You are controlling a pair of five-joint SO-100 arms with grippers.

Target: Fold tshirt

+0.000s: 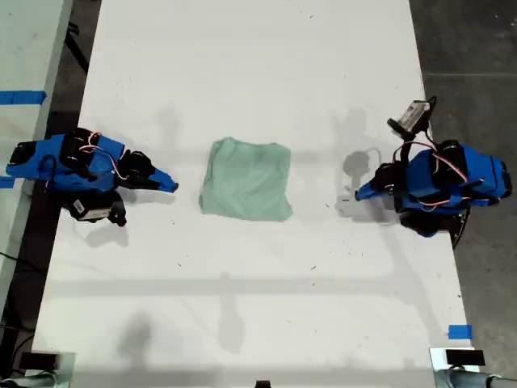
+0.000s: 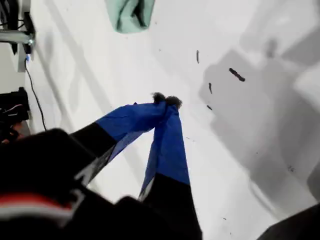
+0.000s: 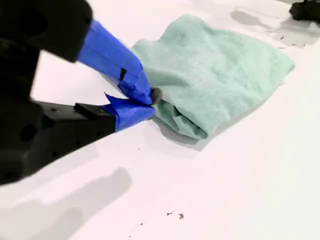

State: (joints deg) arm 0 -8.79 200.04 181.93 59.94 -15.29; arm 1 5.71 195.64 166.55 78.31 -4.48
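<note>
the tshirt (image 1: pixel 247 179) is seen folded into a compact, roughly square bundle near the middle of the white table (image 1: pixel 242 307), between the 2 blue arms and apart from both in the exterior view. in the second wrist view the same pale green cloth (image 3: pixel 215 70) is shown close in front of my second gripper (image 3: pixel 147 102), whose 2 blue tips are brought together with nothing held between them; whether the tips touch the fabric's edge cannot be told from that view. this gripper is matched to the arm at the exterior view's left (image 1: pixel 166 182), which lies low on the table and is pointed toward the bundle. in the first wrist view my first gripper (image 2: pixel 167 101) is seen clenched, its blue fingers (image 2: pixel 170 145) meeting at the dark tips and gripping nothing, with a corner of the tshirt (image 2: pixel 130 15) well ahead of it. this gripper is placed at the exterior view's right (image 1: pixel 359 192), apart from the cloth. a strip of blue tape (image 1: pixel 459 331) is stuck near the table's lower corner on the exterior view's right.
</note>
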